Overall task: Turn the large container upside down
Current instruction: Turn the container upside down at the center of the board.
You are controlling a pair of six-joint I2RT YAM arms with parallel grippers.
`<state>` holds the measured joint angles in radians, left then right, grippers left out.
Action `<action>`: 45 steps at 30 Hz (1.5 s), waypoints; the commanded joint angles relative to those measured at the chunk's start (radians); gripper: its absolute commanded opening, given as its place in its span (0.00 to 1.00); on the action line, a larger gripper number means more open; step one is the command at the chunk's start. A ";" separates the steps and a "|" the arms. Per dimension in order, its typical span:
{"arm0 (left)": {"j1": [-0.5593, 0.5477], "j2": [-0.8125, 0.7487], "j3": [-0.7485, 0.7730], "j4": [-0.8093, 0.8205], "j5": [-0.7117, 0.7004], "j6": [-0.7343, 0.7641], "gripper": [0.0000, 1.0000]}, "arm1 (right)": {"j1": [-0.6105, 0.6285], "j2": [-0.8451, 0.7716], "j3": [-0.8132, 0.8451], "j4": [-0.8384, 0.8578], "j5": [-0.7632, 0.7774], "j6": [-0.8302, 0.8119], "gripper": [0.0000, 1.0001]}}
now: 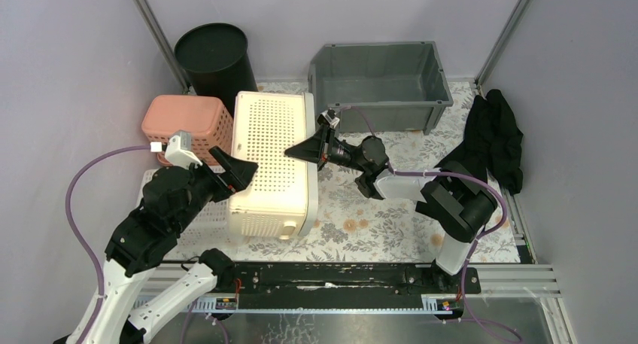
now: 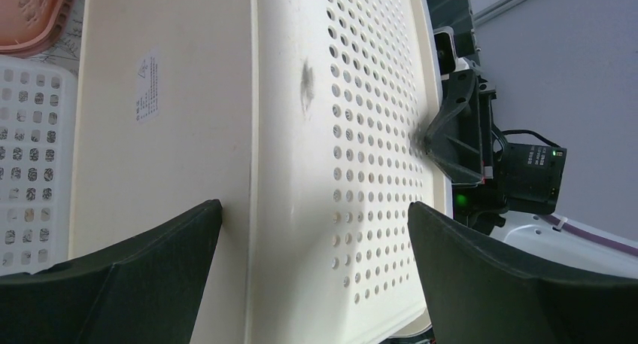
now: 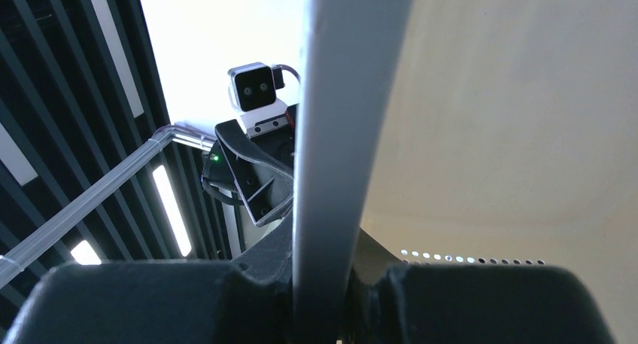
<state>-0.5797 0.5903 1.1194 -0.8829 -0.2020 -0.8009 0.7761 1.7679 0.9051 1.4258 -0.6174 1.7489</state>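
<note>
The large container [image 1: 272, 159], a cream perforated bin, lies tipped on its side, a holed wall facing up and its smooth labelled base facing left. My right gripper [image 1: 307, 150] is shut on the upper rim [image 3: 342, 118] at the bin's open right side; the rim runs between its fingers [image 3: 481, 302]. My left gripper [image 1: 238, 171] hangs open over the upper left edge of the container [image 2: 331, 133]. Its fingertips [image 2: 203, 216] straddle the corner where base meets holed wall, apart from the plastic. My right gripper [image 2: 445, 129] shows at the far rim.
A pink basket [image 1: 186, 120] sits just left of the container, with a black round bin [image 1: 214, 56] behind it. A grey tub [image 1: 380, 79] stands at the back right. A black cloth [image 1: 493, 137] lies at the right wall. A white perforated basket [image 1: 202, 225] lies under my left arm.
</note>
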 commanded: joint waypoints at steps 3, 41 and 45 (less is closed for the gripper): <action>-0.009 0.005 0.003 0.015 0.124 -0.037 1.00 | 0.035 -0.141 0.082 0.283 0.162 0.003 0.00; -0.009 0.048 -0.092 0.076 0.148 -0.033 1.00 | 0.017 -0.185 -0.264 0.282 0.193 -0.100 0.00; -0.010 0.052 -0.101 0.084 0.154 -0.035 1.00 | 0.011 -0.205 -0.320 0.282 0.193 -0.109 0.00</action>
<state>-0.5819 0.6331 1.0386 -0.8600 -0.1009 -0.8192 0.7864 1.6318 0.6086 1.4815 -0.4564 1.6844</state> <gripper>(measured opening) 0.998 0.194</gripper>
